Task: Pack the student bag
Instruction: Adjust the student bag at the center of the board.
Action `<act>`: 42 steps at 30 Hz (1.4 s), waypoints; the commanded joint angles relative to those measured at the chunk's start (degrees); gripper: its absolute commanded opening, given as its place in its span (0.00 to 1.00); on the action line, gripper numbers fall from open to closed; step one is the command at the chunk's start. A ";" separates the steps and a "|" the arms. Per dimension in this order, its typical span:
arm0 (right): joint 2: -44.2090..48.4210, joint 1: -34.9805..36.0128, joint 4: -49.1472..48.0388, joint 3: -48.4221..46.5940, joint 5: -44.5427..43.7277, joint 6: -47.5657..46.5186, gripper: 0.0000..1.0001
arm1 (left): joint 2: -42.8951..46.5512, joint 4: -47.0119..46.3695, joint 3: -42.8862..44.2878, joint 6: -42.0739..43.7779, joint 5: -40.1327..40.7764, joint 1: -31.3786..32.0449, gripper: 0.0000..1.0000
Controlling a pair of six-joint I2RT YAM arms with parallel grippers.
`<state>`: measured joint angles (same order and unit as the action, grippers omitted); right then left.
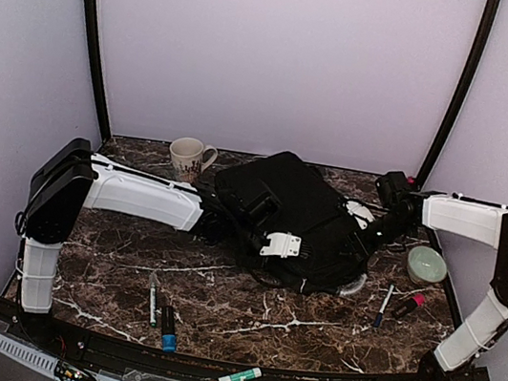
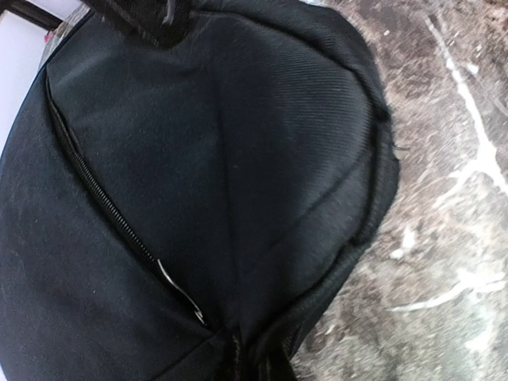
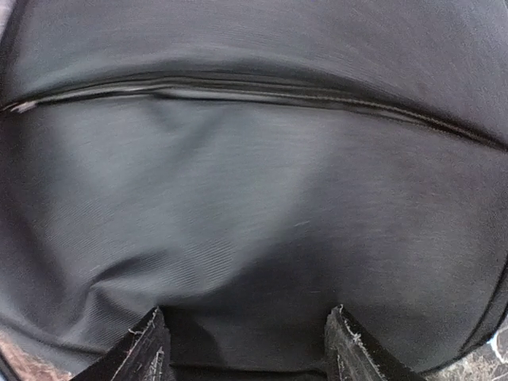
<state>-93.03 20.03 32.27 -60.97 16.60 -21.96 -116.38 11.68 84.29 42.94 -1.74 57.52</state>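
The student bag [image 1: 289, 211] is a large black backpack lying flat at the middle of the marble table. My left gripper [image 1: 216, 226] is at the bag's left edge. In the left wrist view its jaws [image 2: 238, 367] are shut on a gathered fold of black bag fabric [image 2: 222, 159] beside a zipper [image 2: 103, 202]. My right gripper [image 1: 370, 226] is at the bag's right edge. In the right wrist view it [image 3: 250, 349] is open, fingertips [image 3: 147, 349] wide apart and pressed against the bag's side [image 3: 254, 222] below a closed zipper [image 3: 238, 89].
A white mug [image 1: 189, 156] stands behind the left arm. A green bowl [image 1: 426, 264] sits at the right edge, with a blue pen [image 1: 382, 308] and a pink-tipped item [image 1: 410, 304] near it. Two pens [image 1: 162, 311] lie front left; a green-capped marker [image 1: 240, 377] lies on the front ledge.
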 commanded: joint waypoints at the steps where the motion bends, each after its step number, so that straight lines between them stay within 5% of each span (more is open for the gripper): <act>1: -4.18 -0.66 -0.73 -1.48 -5.41 1.29 0.66 | 0.58 0.97 1.42 -5.48 -9.43 3.61 0.00; 14: -14.45 1.26 2.14 -9.91 -1.78 1.89 0.64 | 1.07 0.17 2.98 -20.65 -15.29 7.16 0.00; 31: -33.03 15.27 7.96 -34.40 -0.91 4.82 0.62 | 8.79 -0.96 -12.97 -31.61 0.12 6.34 0.00; 36: -28.28 13.96 8.74 -36.92 0.80 5.55 0.63 | 14.90 -4.95 -21.36 -32.16 -0.66 1.56 0.00; 42: -12.72 9.97 5.11 -26.90 5.73 6.50 0.67 | 13.11 -8.25 -23.34 -29.39 -1.96 0.93 0.00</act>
<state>-118.17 33.12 40.95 -93.62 17.37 -16.71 -102.13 4.69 61.87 12.01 -4.32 59.11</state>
